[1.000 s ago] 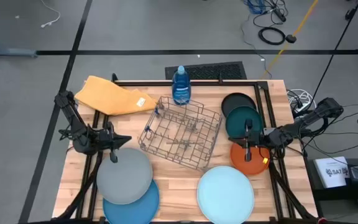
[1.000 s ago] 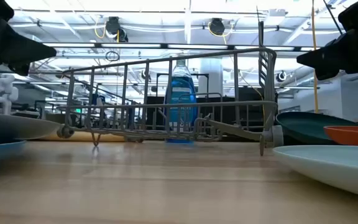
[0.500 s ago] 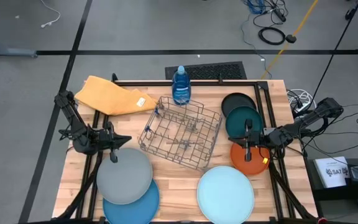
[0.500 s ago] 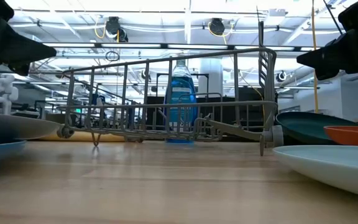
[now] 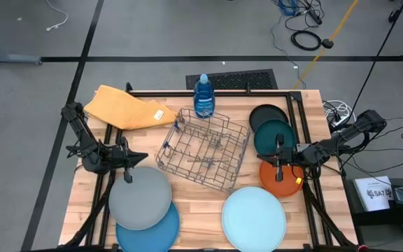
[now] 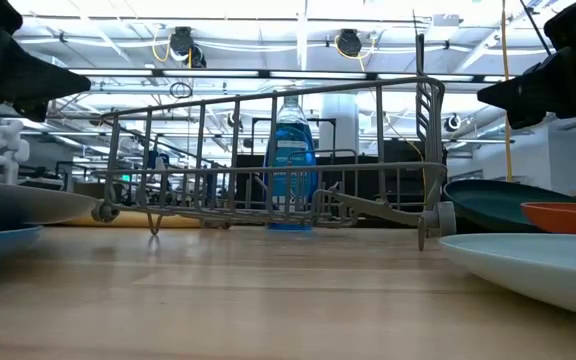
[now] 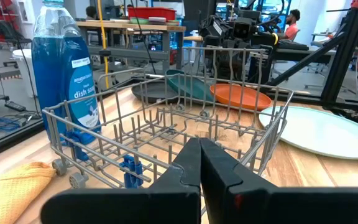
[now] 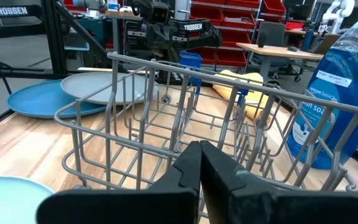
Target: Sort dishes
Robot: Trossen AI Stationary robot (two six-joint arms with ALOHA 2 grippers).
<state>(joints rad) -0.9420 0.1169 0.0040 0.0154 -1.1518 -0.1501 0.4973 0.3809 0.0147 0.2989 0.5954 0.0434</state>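
Note:
Six plates lie on the wooden table (image 5: 201, 199). A grey plate (image 5: 140, 198) rests partly on a blue plate (image 5: 152, 229) at the near left. A light blue plate (image 5: 254, 218) lies flat at the near right. Black (image 5: 264, 114), dark teal (image 5: 271, 138) and orange (image 5: 282, 180) plates form an overlapping row along the right side. My left gripper (image 5: 140, 158) hovers shut and level above the grey plate's far edge. My right gripper (image 5: 275, 157) hovers shut and level over the teal and orange plates. Both point toward the wire rack (image 5: 203, 148) and show shut in the wrist views (image 7: 199, 152) (image 8: 199, 155).
The wire rack stands in the middle of the table between the two grippers. A blue soap bottle (image 5: 203, 96) stands behind it at the far edge. A folded yellow cloth (image 5: 128, 108) lies at the far left. Bare wood shows in front of the rack.

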